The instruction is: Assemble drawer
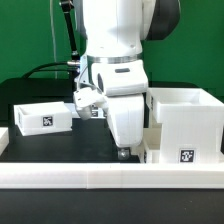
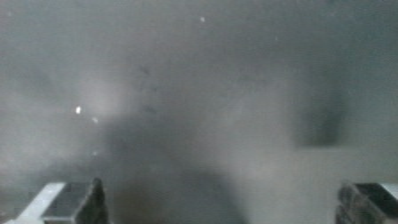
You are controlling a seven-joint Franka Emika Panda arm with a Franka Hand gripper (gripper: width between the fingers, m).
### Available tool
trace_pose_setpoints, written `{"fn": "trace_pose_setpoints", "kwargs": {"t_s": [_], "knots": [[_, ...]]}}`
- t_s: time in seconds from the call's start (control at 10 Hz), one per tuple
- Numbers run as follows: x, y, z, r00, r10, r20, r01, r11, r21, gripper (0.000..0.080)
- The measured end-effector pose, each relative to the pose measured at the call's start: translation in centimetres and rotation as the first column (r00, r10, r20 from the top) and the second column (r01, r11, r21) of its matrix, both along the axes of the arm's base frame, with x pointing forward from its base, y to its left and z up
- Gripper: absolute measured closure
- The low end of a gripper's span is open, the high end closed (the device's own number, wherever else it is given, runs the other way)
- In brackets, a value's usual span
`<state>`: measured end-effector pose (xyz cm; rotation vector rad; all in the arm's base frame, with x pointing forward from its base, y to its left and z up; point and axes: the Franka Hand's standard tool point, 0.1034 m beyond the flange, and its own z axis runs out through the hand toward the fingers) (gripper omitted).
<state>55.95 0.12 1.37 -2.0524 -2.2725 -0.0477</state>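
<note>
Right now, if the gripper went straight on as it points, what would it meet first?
Probably the bare black table: the gripper points down between the small tray and the large case, and the wrist view shows only blurred grey surface.

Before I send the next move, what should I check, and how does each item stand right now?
1. Gripper open with nothing between its fingers: ok.
2. Small tray in sight with its tag readable: ok.
3. Large case upright with its open side up: ok.
4. Gap between gripper and large case: cannot tell, since they overlap in the exterior view.
5. Second small tray located: ok, it appears partly in the exterior view.
6. Wrist view sharp enough to guide by: not ok, it is a grey blur.
</note>
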Motion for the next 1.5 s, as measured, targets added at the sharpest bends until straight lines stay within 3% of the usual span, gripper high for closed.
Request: {"fn": "trace_pose_setpoints", "kwargs": {"t_s": [0.2, 0.6, 0.9, 1.2, 1.4, 1.5], "knots": [[-0.1, 1.8, 0.0, 0.999, -0.039, -0.009, 0.039, 0.999, 0.000, 0.0150], [0.4, 1.7, 0.4, 0.995, -0.090, -0.034, 0.089, 0.996, -0.020, 0.0150], [0.9, -3.2, 0.9, 1.000, -0.001, -0.009, 0.001, 1.000, -0.012, 0.0150], [0.7, -6.5, 2.6, 0.999, -0.023, 0.046, 0.024, 1.000, -0.018, 0.0150], [-0.1, -7.8, 4.3, 0.997, -0.056, 0.058, 0.058, 0.998, -0.029, 0.0150], [-0.4, -7.4, 5.0, 0.997, -0.058, 0.059, 0.060, 0.997, -0.039, 0.0150]]}}
